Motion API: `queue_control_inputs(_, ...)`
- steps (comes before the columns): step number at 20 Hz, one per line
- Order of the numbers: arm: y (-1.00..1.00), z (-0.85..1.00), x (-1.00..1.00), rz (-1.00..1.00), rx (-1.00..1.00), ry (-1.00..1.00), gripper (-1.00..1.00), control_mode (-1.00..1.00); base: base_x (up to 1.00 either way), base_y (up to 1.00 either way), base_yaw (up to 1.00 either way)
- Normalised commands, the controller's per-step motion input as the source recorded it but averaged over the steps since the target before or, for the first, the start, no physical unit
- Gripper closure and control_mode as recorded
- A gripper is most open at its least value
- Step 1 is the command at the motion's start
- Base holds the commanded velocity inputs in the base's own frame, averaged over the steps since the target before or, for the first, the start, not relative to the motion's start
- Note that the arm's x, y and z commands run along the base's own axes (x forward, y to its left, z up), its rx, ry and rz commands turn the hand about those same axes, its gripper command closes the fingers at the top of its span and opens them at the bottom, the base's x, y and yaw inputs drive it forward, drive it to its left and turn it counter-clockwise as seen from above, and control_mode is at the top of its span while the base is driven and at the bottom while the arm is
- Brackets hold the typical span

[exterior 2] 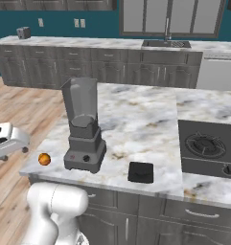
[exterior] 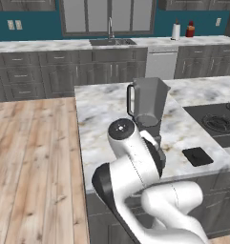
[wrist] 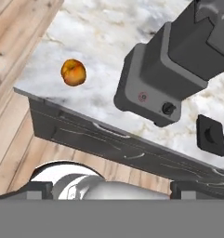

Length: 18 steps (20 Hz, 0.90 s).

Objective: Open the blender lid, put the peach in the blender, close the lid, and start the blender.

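The blender (exterior 2: 83, 143) stands near the front left corner of the island counter (exterior 2: 136, 119), its jar (exterior: 148, 100) open at the top. Its dark base, with knob and red button, shows in the hand view as the blender (wrist: 164, 88). The blender lid (exterior 2: 141, 172) lies flat on the counter to the right of the base, also seen as the lid (wrist: 211, 135) and the lid (exterior: 197, 156). The peach (exterior 2: 44, 159) rests on the counter left of the base, close to the corner; the hand view has the peach (wrist: 73, 72) at upper left. My gripper (wrist: 111, 191) is open and holds nothing, out past the counter's front edge, above the floor.
A black cooktop (exterior 2: 208, 143) is set into the island to the right of the lid. The wooden floor (exterior: 30, 167) lies left of the island. A sink (exterior: 111, 42) and two bottles (exterior: 182, 30) sit on the back counter. My own arm (exterior: 140, 162) blocks the blender base in the left base view.
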Motion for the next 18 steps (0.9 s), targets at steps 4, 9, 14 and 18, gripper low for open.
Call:
queue_control_inputs(4,0.36,-0.24,0.47,0.00,-0.09,0.09,-1.00,-1.00,0.00,0.00,0.00)
queue_control_inputs(9,0.25,-0.34,0.46,0.00,-0.08,0.13,-1.00,-1.00,0.00,0.00,0.00)
queue_control_inputs(14,0.12,-0.32,0.41,0.00,-0.03,0.11,-1.00,-1.00,0.00,0.00,0.00)
queue_control_inputs(18,0.00,-0.42,0.39,0.00,-0.01,0.08,-1.00,-1.00,0.00,0.00,0.00)
